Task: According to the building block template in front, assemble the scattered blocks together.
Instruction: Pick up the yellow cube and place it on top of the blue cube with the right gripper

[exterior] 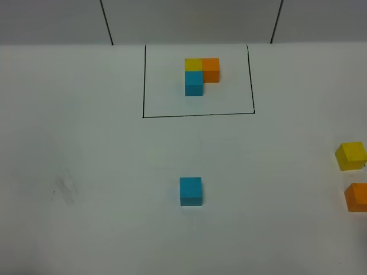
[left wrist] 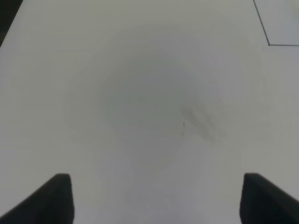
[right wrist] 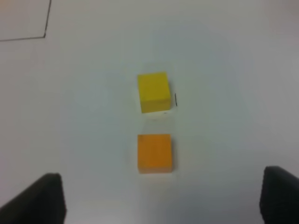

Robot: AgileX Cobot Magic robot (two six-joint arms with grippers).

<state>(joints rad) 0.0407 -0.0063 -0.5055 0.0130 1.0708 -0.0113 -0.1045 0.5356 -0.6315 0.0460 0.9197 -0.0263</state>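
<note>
Cubes loose, grippers empty

From overhead, the template (exterior: 202,75) sits far centre, the blue cube (exterior: 190,191) nearer; the orange cube (exterior: 356,197) is cut off at the right edge, near the yellow cube (exterior: 350,155). The camera on the right gripper (right wrist: 163,189) shows both whole. It and the left gripper (left wrist: 156,189) gape wide, holding nothing

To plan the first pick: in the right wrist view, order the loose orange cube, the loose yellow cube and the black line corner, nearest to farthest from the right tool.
1. Loose orange cube, just ahead of the right tool.
2. Loose yellow cube, beyond the orange one.
3. Black line corner, farthest, off to the side.
</note>
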